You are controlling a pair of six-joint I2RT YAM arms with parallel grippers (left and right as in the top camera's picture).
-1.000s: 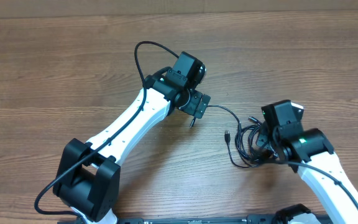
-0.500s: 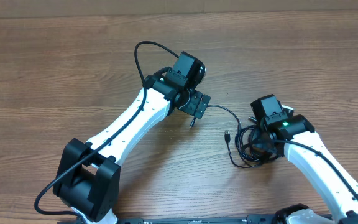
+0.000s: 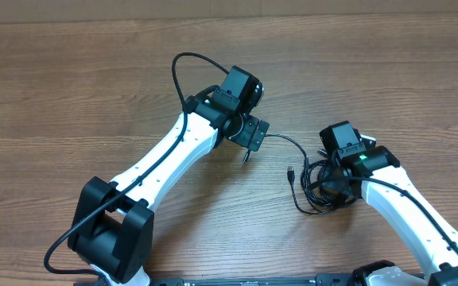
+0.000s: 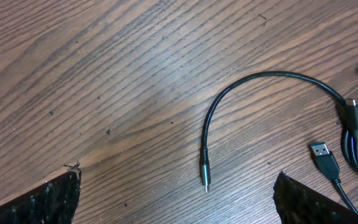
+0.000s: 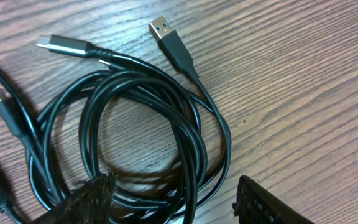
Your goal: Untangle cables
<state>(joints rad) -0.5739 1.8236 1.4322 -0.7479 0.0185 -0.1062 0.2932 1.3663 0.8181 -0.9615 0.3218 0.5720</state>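
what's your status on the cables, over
left tool open, empty. right tool open, low over the coil, strands between its fingers. cables in a tangled loop, one plug end stretched out below left tool.

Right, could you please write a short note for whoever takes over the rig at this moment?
Left claw: open, empty, above a silver-tipped plug end.
Right claw: jaws apart, low over the coil, no firm grip visible.
Cables: one tangled coil on the table, USB plug poking out.
Done: one end lies clear of the coil. Left: separate the rest.
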